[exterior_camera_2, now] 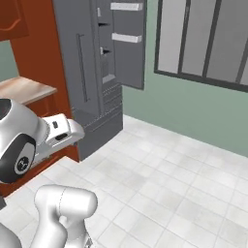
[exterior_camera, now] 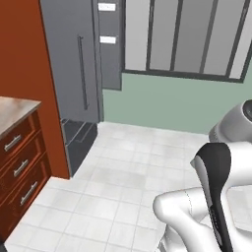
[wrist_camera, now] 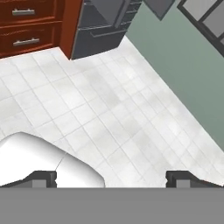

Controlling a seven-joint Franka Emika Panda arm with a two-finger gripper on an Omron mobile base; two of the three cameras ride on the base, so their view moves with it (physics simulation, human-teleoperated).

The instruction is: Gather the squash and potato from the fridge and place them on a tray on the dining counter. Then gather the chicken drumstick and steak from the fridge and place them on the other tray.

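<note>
The tall grey steel fridge stands ahead on the left, past a red-brown cabinet side. Its left door is partly open, with a long bar handle. Its right door hangs open, showing white bins, and black shelves show inside. The fridge's dark lower drawers appear at the top of the hand view. My gripper hangs open over the tiled floor, well short of the fridge, with nothing between its fingertips. The squash, potato, chicken drumstick, steak, trays and dining counter are out of view.
A red-brown drawer cabinet with a marbled top stands on the left. A dark-framed window sits in the green wall to the right of the fridge. White floor tiles stretch from my base to the fridge.
</note>
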